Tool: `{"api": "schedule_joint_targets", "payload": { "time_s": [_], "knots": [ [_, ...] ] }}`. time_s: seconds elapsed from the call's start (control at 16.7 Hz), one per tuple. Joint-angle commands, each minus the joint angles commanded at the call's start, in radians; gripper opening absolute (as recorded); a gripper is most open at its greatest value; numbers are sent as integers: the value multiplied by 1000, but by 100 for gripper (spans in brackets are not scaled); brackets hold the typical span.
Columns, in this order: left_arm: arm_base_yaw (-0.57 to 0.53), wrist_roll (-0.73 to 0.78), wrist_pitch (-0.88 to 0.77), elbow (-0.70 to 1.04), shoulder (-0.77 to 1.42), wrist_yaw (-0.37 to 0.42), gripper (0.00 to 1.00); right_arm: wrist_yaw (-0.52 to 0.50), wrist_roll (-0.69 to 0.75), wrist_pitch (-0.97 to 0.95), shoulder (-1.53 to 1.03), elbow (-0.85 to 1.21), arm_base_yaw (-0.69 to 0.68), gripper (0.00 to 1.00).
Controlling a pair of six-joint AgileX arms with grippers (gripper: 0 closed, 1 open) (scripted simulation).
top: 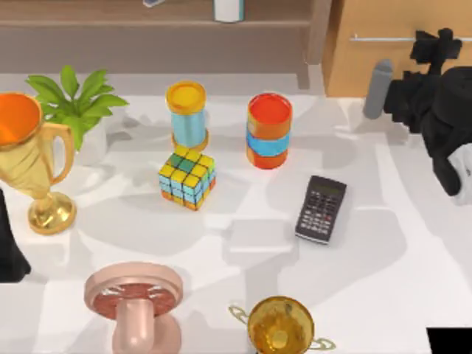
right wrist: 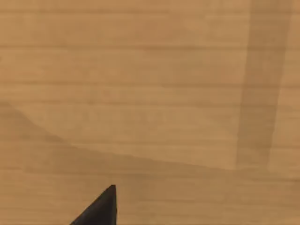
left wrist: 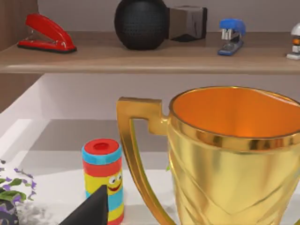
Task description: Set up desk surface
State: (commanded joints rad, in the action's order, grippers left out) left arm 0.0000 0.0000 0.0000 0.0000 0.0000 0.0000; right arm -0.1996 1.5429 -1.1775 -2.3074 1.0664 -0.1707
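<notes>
Right arm is up at the top view's right rear, its hand (top: 431, 48) against the light-wood drawer cabinet (top: 398, 37). The right wrist view has cabinet wood close up with one dark fingertip (right wrist: 101, 208) in the corner. I can't tell how far that hand is spread. Left arm is parked at the left edge of the surface (top: 383, 265), just beside the big gold trophy (top: 29, 158). The left wrist view looks past one fingertip (left wrist: 91, 211) at the trophy cup and the shelf (left wrist: 140, 58). Can't tell that hand's spread either. Nothing is visibly held by either one.

The white surface spans the whole top view in front of the shelf and cabinet. On it:
- potted plant (top: 77, 103) at the rear left
- yellow-capped can (top: 186, 114) and red-capped can (top: 268, 130) at mid-rear
- puzzle cube (top: 186, 177) just in front of the yellow can
- calculator (top: 321, 209) lying flat, right of centre
- pink stand (top: 134, 310) and a second trophy (top: 280, 328) at the front edge

My read on handling: the top itself is rigid, fixed and smooth, so there's nothing to grip on it. Setting it up means moving the items. Expect things to slide on it if nudged. The calculator is thin and flat, so pinch it across the short sides. Grip the cans around the body. The trophies look top-heavy, so take them at the stem. The right hand being at the cabinet suggests a drawer pull first, but that's a guess.
</notes>
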Motion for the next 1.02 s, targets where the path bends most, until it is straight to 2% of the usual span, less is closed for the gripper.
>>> {"api": "schedule_joint_targets", "payload": {
  "time_s": [0.72, 1.02],
  "knots": [
    [0, 0, 0, 0, 0, 0, 100, -19, -2, -104, 79, -175, -21, 100],
    [0, 0, 0, 0, 0, 0, 100, -20, -2, -102, 74, -181, -17, 100]
  ]
}}
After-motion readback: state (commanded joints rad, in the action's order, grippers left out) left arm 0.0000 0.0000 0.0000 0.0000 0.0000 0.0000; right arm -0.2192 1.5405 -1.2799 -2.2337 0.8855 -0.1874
